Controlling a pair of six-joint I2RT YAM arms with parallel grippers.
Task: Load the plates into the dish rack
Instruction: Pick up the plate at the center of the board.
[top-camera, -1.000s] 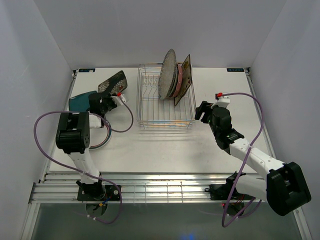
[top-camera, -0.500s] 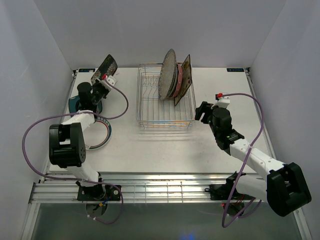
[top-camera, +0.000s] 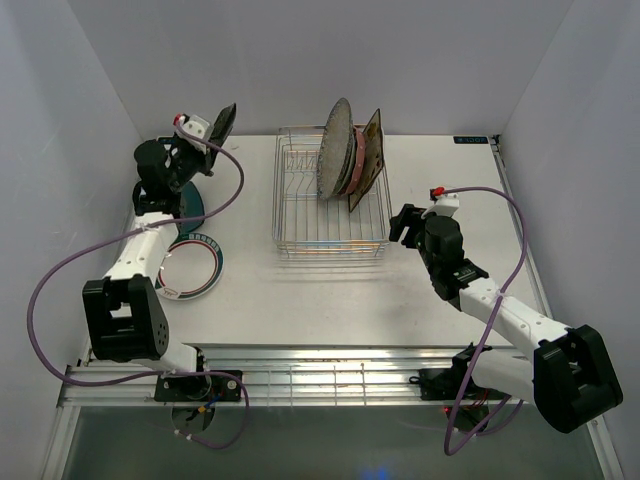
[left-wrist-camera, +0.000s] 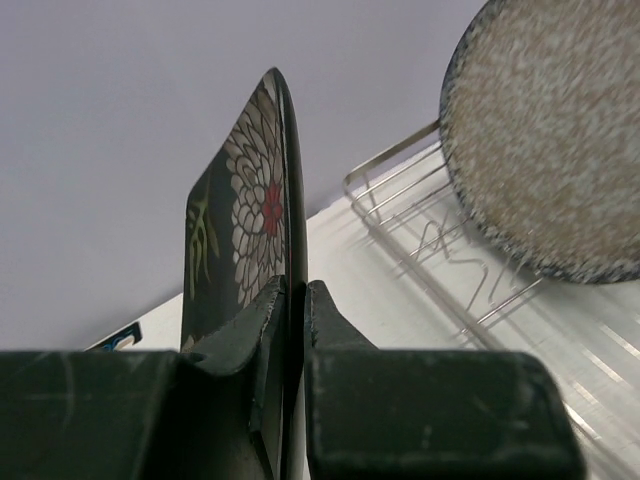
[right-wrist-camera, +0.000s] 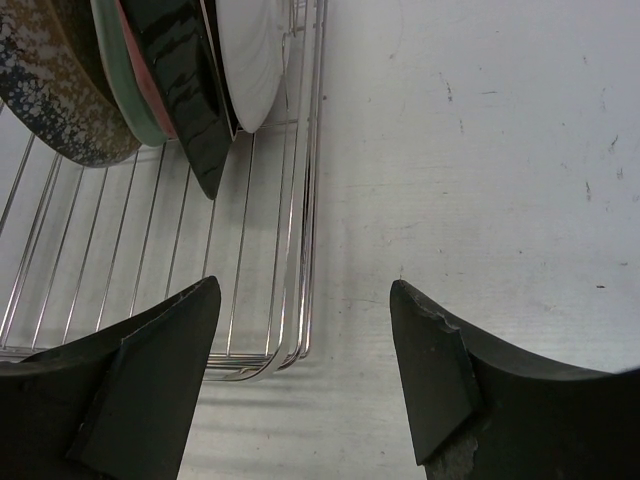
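Top cam sits high behind the arm bases (top-camera: 186, 384), looking down on the whole tabletop (top-camera: 300, 300). Each wrist cam looks forward from up close; all three catch the dish rack (top-camera: 330, 255).

i count one dish rack (top-camera: 330, 240), my two arms (top-camera: 500, 312), and at least eight plates (top-camera: 335, 140) i can make out: at least five racked, one gripped, two flat.
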